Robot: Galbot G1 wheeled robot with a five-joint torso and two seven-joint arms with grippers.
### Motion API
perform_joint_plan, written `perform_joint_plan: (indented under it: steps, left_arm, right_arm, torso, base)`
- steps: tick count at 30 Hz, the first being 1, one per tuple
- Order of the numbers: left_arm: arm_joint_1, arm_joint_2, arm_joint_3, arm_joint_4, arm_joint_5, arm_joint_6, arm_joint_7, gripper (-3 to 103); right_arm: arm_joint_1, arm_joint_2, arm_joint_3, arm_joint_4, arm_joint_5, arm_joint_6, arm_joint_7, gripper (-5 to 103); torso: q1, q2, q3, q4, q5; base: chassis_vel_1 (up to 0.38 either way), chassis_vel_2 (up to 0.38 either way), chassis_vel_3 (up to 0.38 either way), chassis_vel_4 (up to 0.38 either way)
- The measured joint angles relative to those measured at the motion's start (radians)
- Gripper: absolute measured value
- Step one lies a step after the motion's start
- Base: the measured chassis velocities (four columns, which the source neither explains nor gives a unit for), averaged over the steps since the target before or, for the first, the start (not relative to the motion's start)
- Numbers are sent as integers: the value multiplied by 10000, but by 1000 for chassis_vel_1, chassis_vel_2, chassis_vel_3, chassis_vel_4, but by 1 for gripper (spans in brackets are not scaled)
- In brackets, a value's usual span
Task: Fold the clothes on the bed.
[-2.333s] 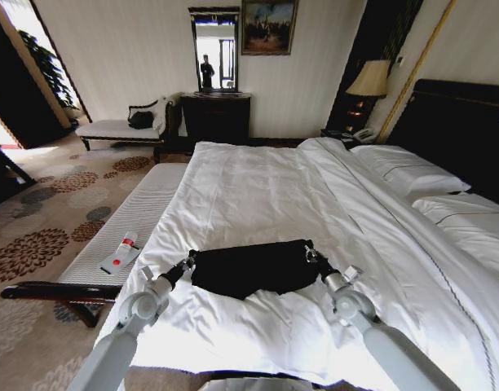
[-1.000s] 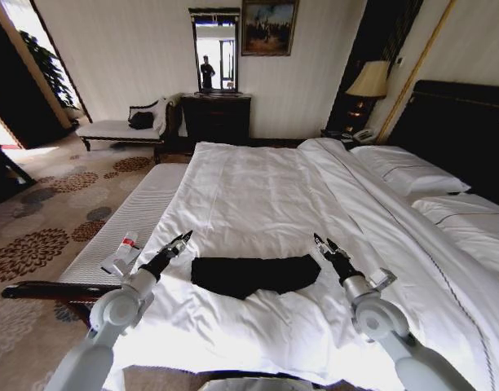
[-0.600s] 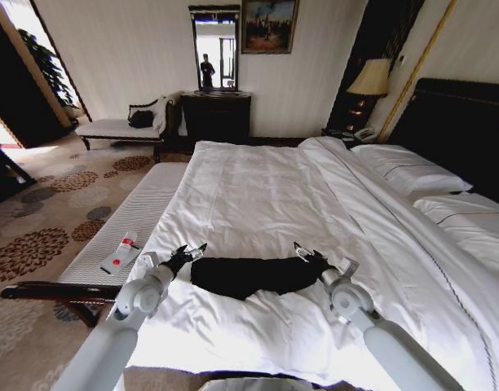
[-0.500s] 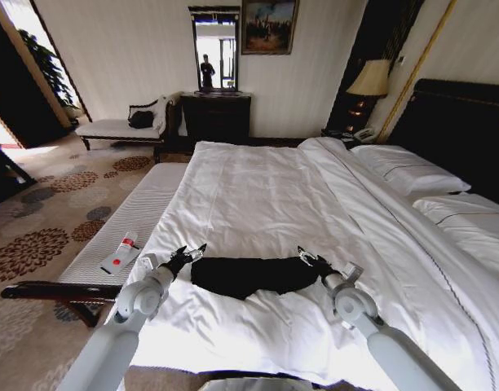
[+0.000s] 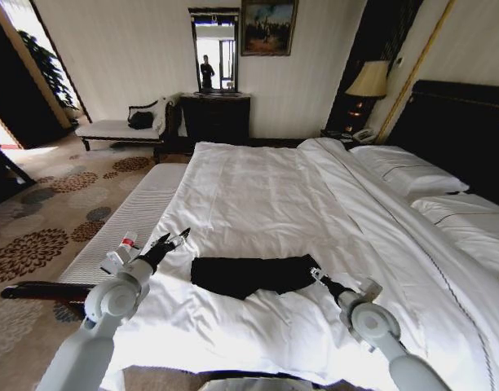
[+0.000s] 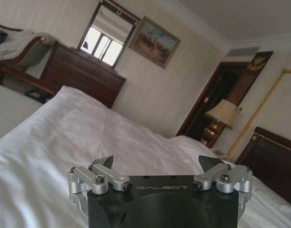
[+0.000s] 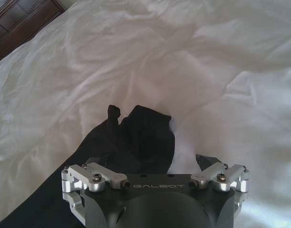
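- Right claw (image 5: 315, 274) sits wide open right at the right-hand end of the black T-shirt (image 5: 253, 274), fingers apart with nothing between them. The wrist camera shows the shirt's bunched end (image 7: 136, 137) just past its tips.
- Left claw (image 5: 170, 240) is also open and empty, hanging a bit off the shirt's left end, out over the edge of the bed (image 5: 266, 187) on the bench side. Its own camera looks up the white sheets (image 6: 64, 128) toward the dresser.
- That shirt lies as a long narrow dark band across the near part of the bed, flat on the white cover, so I'd guess it's already partly folded.
- Handling-wise it looks like soft, light cloth: floppy, no stiffness, will sag and bunch if you lift it by one spot. Not fragile or slippery.
- I reckon the best hold is a pinch at each short end, or the corners, so the band stays straight. Careful not to pinch the sheet along with it.
- Off to the side, a small red-and-white thing (image 5: 121, 253) sits on the bench (image 5: 147, 204), not part of this.
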Motion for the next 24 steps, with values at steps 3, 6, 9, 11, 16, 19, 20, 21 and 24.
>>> perform_joint_plan:
  steps: [3,6,9,11,16,19,20,21,24]
  left_arm:
    - [4,270,-550,-1082,-728,-508,363,100]
    - [-7,279,-697,-1708,-1352,-514,272,100]
    - [55,238,-807,-2290,-1711,-411,132,100]
    - [205,205,-827,-2512,-1716,-318,80,100]
    - [548,-6,-676,-2560,-1313,-236,51,100]
    - [546,-190,-382,-2310,-999,-224,49,100]
    - [502,-231,-306,-2236,-950,-214,47,100]
    - [502,-231,-306,-2236,-950,-214,47,100]
    - [394,-289,-187,-2103,-886,-203,35,100]
  right_arm:
    - [67,293,-174,-242,-32,-31,-79,100]
    - [90,421,-222,-410,-66,-24,-192,100]
    - [103,569,-228,-496,-65,29,-346,100]
    - [114,637,-200,-502,4,47,-391,100]
    - [237,796,-82,-512,279,99,-556,100]
    - [394,961,-63,-574,359,205,-767,100]
    - [440,995,-62,-615,362,232,-819,100]
    - [440,995,-62,-615,362,232,-819,100]
    - [547,1051,-53,-786,362,323,-965,100]
  torso:
    - [0,0,0,2,0]
    - [-1,1,-1,0,-1]
    - [-2,1,-1,-2,0]
    - [0,0,0,-1,0]
    - [-1,0,0,2,0]
    - [-1,0,0,1,-1]
    - [-1,0,0,1,-1]
    - [-1,0,0,1,-1]
    - [1,-1,1,-1,0]
  base:
    - [0,0,0,0]
    - [0,0,0,0]
    - [0,0,0,0]
    - [0,0,0,0]
    - [0,0,0,0]
    - [0,0,0,0]
    - [0,0,0,0]
    - [0,0,0,0]
    - [0,0,0,0]
